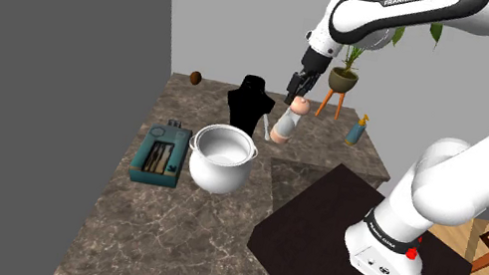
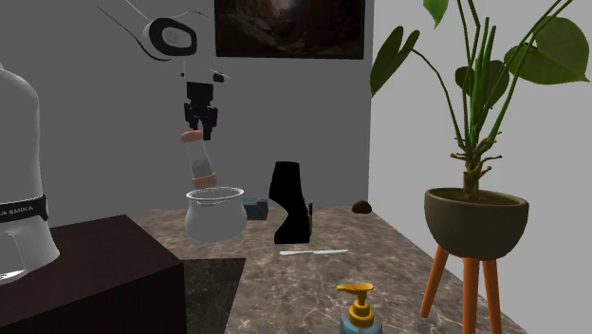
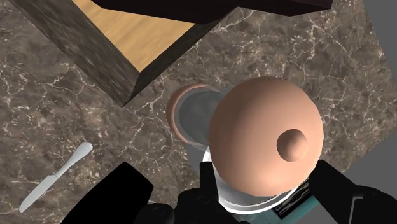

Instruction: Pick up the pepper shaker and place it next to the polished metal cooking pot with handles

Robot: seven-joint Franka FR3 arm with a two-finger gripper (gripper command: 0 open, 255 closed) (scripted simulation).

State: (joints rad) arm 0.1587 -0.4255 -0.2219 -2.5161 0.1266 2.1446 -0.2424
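Marbled counter (image 1: 164, 250) bears one pot (image 1: 221, 158), one knife (image 2: 313, 251); tool (image 1: 296, 95) grips one pepper shaker (image 1: 286, 125).

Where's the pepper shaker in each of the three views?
Shoulder view: the pepper shaker is right of centre, upper half, tilted, hanging from the gripper, up and right of the pot.
Second exterior view: left of centre, under the gripper, just above the pot's rim in the picture.
Wrist view: its pinkish domed top, seen end-on between the jaws.
Shared landmark: the black gripper clasping the shaker's top.
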